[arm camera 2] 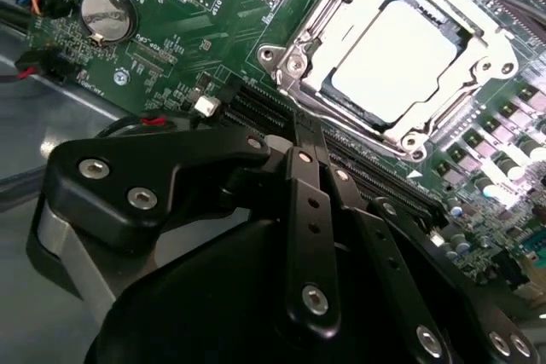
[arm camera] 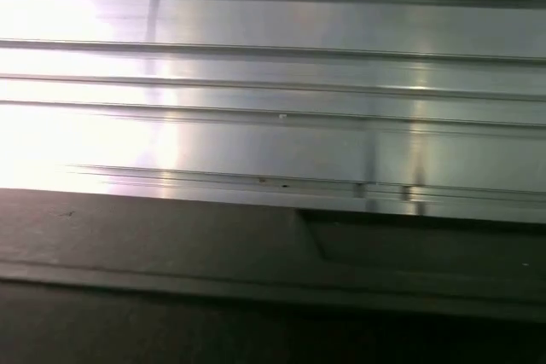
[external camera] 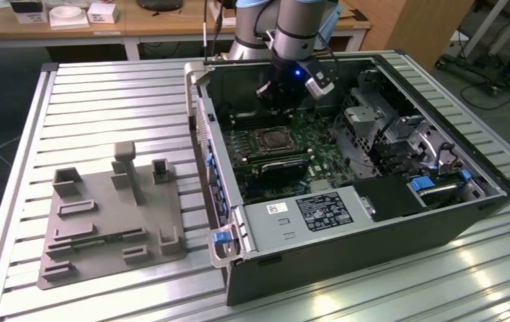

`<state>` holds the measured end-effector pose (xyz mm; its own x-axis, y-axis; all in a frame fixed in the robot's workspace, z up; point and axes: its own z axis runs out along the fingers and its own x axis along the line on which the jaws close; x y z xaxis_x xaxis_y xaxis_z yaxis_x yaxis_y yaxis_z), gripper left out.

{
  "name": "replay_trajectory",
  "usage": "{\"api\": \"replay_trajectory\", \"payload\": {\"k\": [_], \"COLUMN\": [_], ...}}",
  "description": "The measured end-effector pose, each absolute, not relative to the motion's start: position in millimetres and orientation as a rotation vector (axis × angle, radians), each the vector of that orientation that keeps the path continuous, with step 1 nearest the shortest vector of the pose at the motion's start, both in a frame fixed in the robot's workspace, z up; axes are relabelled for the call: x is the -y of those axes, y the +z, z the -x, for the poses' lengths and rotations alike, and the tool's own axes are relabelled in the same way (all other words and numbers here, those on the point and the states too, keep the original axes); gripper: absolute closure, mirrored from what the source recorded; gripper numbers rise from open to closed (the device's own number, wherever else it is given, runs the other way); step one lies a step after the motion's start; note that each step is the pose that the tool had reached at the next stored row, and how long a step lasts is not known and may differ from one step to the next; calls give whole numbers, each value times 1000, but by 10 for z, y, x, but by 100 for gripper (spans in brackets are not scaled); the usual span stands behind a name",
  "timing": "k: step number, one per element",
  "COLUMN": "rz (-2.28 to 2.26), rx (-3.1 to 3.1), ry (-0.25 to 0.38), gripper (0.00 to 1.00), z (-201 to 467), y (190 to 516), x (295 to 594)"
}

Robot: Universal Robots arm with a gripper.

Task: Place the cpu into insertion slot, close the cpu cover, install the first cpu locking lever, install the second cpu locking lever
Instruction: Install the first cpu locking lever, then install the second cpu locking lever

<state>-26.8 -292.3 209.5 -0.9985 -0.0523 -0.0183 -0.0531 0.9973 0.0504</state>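
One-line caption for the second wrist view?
Gripper poised above the motherboard, cpu seated in its socket under the closed cpu cover.

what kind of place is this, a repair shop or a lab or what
Most likely a robotics lab or test workshop. An open computer case lies on a ribbed metal table with a robot arm reaching into it. A grey parts holder sits beside it, and a wooden desk stands behind.

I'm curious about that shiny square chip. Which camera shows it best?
The second wrist view: the chip sits large and bright inside its metal frame. The exterior view shows it small and dark on the green board. The first wrist view faces ribbed metal.
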Motion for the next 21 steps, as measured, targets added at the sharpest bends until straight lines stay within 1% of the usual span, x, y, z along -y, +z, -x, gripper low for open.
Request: {"api": "replay_trajectory", "payload": {"k": [21], "rz": [83], "rx": [-3122], "ry": [80], "gripper": [89], "z": [268], "y": [2104], "x": [2993]}}
